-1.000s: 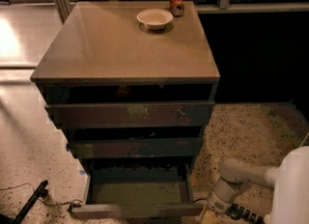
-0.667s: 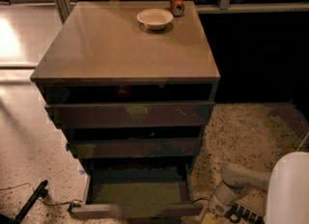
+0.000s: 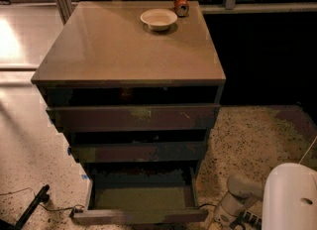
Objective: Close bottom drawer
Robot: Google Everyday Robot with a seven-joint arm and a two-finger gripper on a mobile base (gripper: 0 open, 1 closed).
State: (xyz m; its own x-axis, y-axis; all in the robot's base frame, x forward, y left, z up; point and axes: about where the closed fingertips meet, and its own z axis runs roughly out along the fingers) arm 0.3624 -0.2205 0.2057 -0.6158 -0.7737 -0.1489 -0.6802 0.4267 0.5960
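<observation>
The bottom drawer (image 3: pixel 141 198) of a tan-topped cabinet (image 3: pixel 133 120) stands pulled well out at floor level, its flat front nearest the camera. The robot's pincer (image 3: pixel 220 220) sits low at the frame's bottom edge, just beside the drawer's right front corner; whether it is spread or pressed together cannot be told. A clean close likely calls for a level push near the middle of the front plank, not the corner, so the box slides straight. A bowl (image 3: pixel 158 19) and a can (image 3: pixel 181 4) rest on the tabletop (image 3: pixel 124 50).
</observation>
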